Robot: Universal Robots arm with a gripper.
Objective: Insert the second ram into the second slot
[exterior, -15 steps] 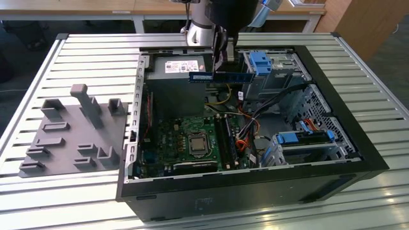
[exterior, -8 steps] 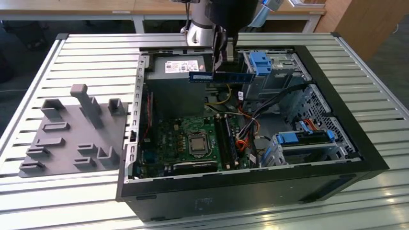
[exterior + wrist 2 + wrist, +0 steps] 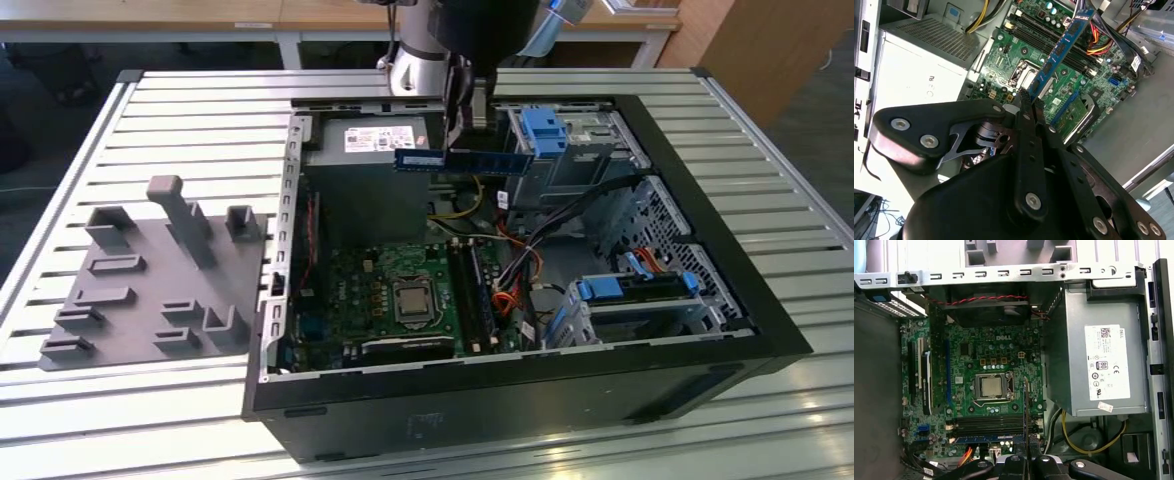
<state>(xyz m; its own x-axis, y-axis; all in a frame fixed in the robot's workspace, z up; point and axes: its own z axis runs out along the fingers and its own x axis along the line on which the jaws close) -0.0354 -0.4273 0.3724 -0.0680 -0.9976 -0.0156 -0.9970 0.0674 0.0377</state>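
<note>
Above case (image 3: pixel 534 380), clamping ram (image 3: pixel 1060 50) in tight-closed gripper (image 3: pixel 1030 99), hovering well clear of slots (image 3: pixel 986 421). Risking skewed descent: landing in wrong slot, jamming crooked, snagging cables (image 3: pixel 1098 40).

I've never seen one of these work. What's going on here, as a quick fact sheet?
Holding: gripper, shut on the second ram
Ram position: in the air above the open computer case, not in a slot
Below it: green motherboard with long memory slots
Beside the case: grey fixture block on the slatted table

1 held ram (image 3: pixel 465 160), 1 case (image 3: pixel 534 410), 1 power supply (image 3: pixel 363 190)
</note>
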